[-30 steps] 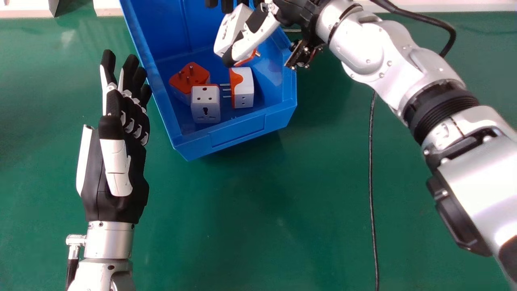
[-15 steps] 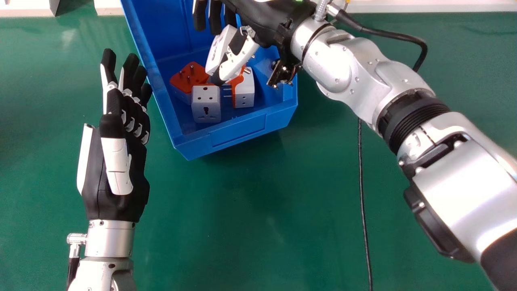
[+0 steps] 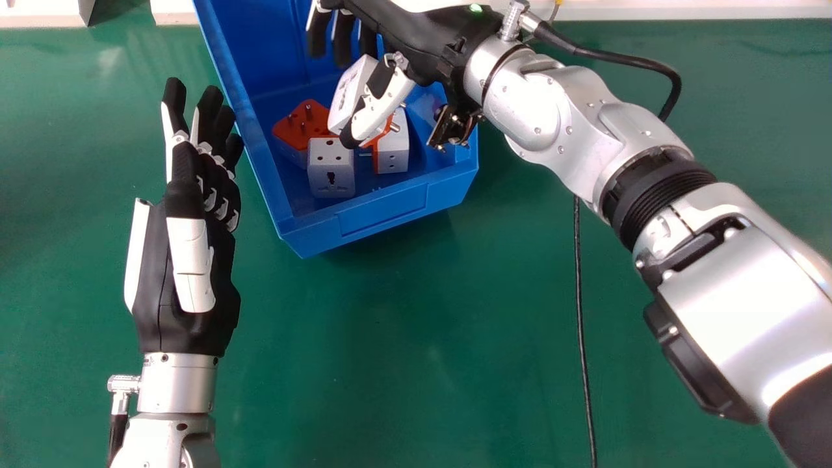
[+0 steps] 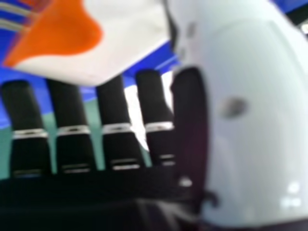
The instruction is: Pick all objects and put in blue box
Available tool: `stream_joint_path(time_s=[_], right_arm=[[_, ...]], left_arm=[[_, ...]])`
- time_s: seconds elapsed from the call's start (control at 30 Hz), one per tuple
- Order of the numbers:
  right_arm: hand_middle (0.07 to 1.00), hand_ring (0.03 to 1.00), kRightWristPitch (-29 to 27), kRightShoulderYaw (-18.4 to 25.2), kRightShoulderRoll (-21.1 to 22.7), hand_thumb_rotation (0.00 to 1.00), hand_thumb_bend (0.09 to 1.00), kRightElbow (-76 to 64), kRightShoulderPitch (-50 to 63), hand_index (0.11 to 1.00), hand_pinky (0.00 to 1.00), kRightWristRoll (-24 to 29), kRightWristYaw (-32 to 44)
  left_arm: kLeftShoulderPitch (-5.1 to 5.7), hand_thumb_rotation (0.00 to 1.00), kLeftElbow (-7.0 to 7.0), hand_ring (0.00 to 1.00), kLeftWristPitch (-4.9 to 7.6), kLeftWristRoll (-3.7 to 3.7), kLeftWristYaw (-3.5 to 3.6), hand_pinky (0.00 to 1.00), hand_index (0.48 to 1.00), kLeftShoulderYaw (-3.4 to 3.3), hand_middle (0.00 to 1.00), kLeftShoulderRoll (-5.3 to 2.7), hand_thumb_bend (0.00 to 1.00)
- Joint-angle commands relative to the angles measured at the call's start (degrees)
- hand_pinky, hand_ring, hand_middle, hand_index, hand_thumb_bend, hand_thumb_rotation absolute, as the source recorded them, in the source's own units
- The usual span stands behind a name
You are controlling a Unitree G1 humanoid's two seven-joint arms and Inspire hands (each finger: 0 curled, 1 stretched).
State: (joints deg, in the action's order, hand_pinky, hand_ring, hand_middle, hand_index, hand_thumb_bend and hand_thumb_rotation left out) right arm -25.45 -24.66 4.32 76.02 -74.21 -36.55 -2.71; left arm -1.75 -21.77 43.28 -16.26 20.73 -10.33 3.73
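On the bench (image 3: 403, 338), the blue box (image 3: 383, 211) stands open-topped, allowing lowering from above, while the left robot hand (image 3: 188, 328) waits open outside, leaving room. The right robot hand (image 3: 419, 42) is mostly closed inside, an adapter (image 3: 350, 94) at its thumb, likely for release beside three adapters (image 3: 331, 169).

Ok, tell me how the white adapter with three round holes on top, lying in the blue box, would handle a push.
The white adapter looks like hard moulded plastic, so it should stay stiff. Its boxy, flat-faced body suggests sliding or perhaps tipping rather than rolling. Pushed nearward, it would probably soon meet the blue box's near wall.
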Motion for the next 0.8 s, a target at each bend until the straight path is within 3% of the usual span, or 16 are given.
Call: stream_joint_path(time_s=[0.0,0.27,0.5,0.77], right_arm=[[0.692,0.633,0.0,1.0,0.3,0.05,0.865,-1.0,-3.1,0.704,0.56,1.5,1.0],[0.782,0.743,-1.7,3.0,1.4,0.17,0.968,-1.4,-2.8,0.815,0.64,3.2,3.1],[0.853,0.83,-3.5,4.0,2.4,0.27,0.993,-1.8,-2.1,0.87,0.74,4.5,4.0],[0.892,0.873,-8.2,6.2,4.6,0.33,1.0,-4.1,1.1,0.897,0.78,7.6,6.9]], left_arm=[[0.16,1.0,0.11,1.0,0.88,0.66,-0.11,1.0,1.0,0.23,1.0,0.06,0.81],[-0.41,1.0,-0.81,1.0,1.07,0.56,0.1,1.0,1.0,0.22,1.0,0.14,0.81],[-0.57,1.0,-1.0,1.0,1.12,0.23,0.34,1.0,1.0,0.08,1.0,0.35,0.8],[-1.49,1.0,-2.65,1.0,1.72,-0.23,1.12,1.0,1.0,-0.03,1.0,0.59,0.79]])
